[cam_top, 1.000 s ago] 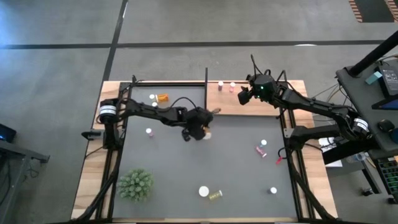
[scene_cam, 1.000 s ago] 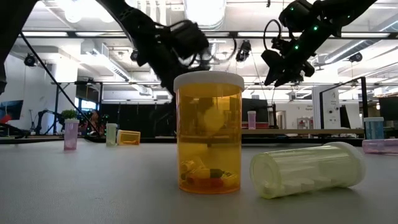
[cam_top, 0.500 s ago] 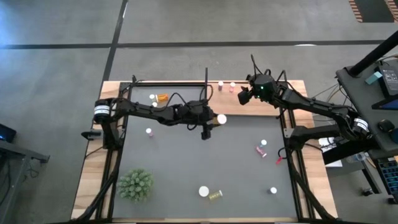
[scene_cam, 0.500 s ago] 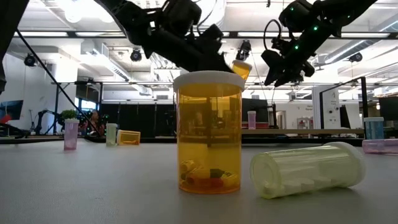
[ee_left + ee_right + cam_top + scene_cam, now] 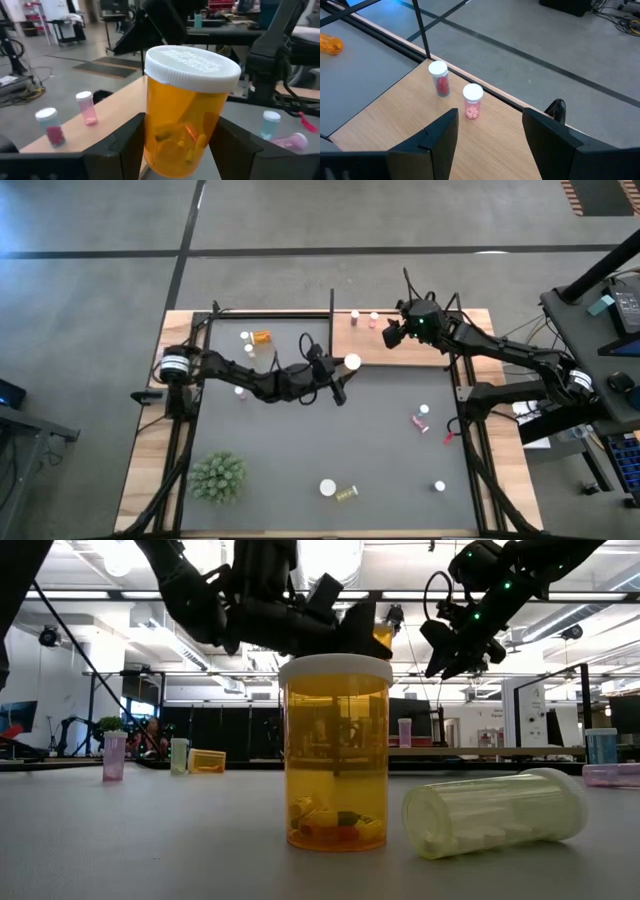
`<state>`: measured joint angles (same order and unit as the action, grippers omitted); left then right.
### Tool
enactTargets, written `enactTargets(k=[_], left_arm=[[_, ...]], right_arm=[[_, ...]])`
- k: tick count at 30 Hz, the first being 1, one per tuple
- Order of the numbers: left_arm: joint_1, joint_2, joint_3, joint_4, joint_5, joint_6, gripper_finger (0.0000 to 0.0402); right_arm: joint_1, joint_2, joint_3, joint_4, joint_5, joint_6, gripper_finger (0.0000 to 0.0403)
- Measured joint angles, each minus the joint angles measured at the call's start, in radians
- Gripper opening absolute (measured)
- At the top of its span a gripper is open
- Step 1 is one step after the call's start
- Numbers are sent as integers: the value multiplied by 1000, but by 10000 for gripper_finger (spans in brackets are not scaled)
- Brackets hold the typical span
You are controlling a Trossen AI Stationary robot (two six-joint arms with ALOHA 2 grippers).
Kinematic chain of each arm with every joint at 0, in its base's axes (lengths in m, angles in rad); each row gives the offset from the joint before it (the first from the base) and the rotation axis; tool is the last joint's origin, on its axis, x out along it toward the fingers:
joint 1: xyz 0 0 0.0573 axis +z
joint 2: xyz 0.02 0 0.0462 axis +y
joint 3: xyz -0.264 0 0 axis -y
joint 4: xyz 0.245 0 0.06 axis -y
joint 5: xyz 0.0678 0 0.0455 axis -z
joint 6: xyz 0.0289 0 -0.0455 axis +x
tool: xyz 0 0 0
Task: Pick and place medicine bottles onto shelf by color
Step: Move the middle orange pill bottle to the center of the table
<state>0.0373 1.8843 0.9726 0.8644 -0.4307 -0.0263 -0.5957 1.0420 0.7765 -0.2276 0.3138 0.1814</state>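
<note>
My left gripper (image 5: 345, 372) hangs over the far middle of the dark mat (image 5: 380, 460), just short of the shelf (image 5: 420, 352), and is shut on an orange medicine bottle (image 5: 185, 125) with a white cap (image 5: 352, 362). My right gripper (image 5: 392, 336) hovers open above the shelf's board. Just beyond its fingers a red bottle (image 5: 439, 79) and a pink bottle (image 5: 472, 101) stand on their bases on the board. More bottles stand or lie about the mat. My left gripper pinches the orange bottle's body (image 5: 151, 137) between its two fingers (image 5: 127, 147), below the cap, one finger on each side. The fingers come in level from the table's left. The bottle stands upright, cap up, lifted clear of the mat.
A spiky green plant (image 5: 218, 477) stands near left. An upright orange bottle (image 5: 336, 755) and a lying yellow-green one (image 5: 495, 812) are at the near edge. Others lie at right (image 5: 420, 418) and near right (image 5: 439, 486). An orange bottle (image 5: 261, 337) lies far left. Black posts (image 5: 331, 315) rise along the far edge.
My left gripper has risen from the mat with the orange bottle and gone toward the shelf at the far right. Its wrist has swung from pointing down to level and rolled, bringing the bottle from tilted to upright.
</note>
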Motion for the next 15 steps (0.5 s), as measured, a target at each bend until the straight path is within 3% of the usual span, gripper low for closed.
enactTargets(k=[15], left_arm=[[-52,282,19,342,-109,-47,178]], right_arm=[[0,0,0,0,0,0,212]])
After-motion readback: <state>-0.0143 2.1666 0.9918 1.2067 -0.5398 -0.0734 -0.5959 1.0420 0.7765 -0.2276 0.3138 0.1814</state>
